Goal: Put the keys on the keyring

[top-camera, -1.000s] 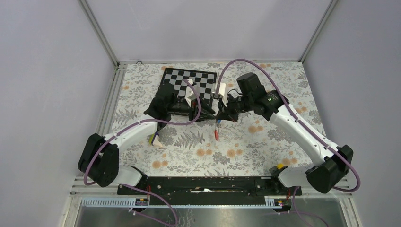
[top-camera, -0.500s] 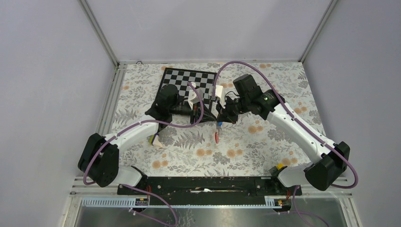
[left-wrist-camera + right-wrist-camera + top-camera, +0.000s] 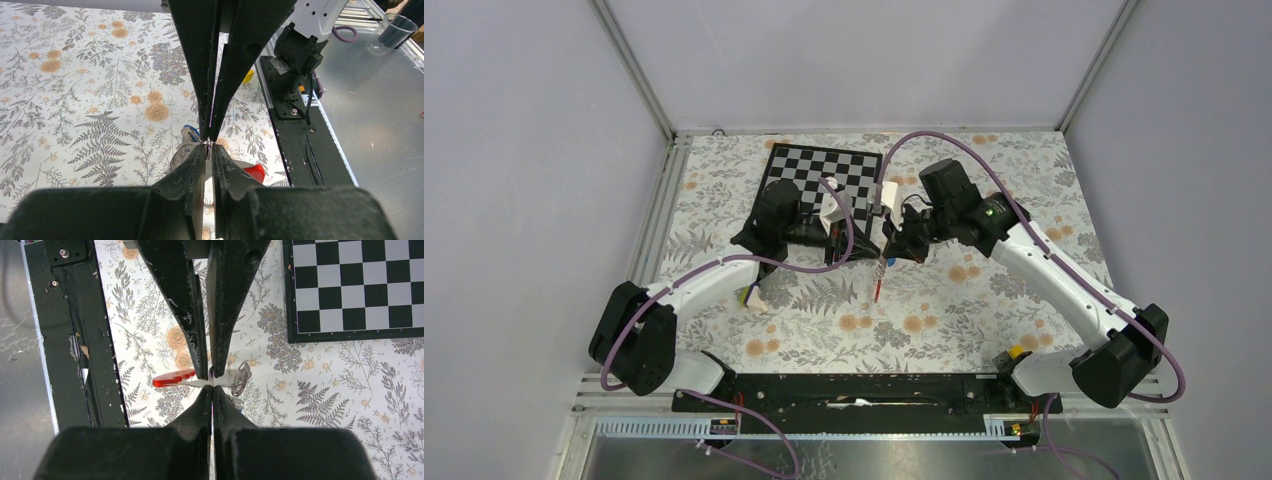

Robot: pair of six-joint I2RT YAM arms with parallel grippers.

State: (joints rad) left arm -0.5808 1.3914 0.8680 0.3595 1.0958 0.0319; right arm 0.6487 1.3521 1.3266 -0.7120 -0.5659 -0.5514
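A: While both arms reach in over the floral-print table (image 3: 984,310), log the layout, biggest item first.

B: Entry 1. A flat black-and-white chequered board (image 3: 809,165) lies at the far middle of the table. Entry 2. The left gripper (image 3: 208,150) and right gripper (image 3: 212,390) meet tip to tip by the board's near right corner, at mid-table. Entry 3. A yellow-purple-white wedge-shaped block (image 3: 751,296) sits on the cloth at near left. It is just beside the left forearm and well apart from both grippers.

A: Jaws?

B: The right jaws are pinched on the floppy red-and-grey strap keyring (image 3: 172,378). The pale part of the strap runs through the fingertips and the red end hangs off on the near side. I cannot tell whether the red end touches the cloth. The left jaws are pressed almost together, with only a thin slit between them. I cannot tell what sits in the slit.

A: And the small parts?

B: A small metal wire ring (image 3: 243,375) shows just far of the pinch point. The keys (image 3: 189,131) show only as a small blue rectangular plastic tag, just beside the meeting fingertips on that same far side. The dark key itself is too small to make out. I cannot tell whether the tag is joined to the strap.
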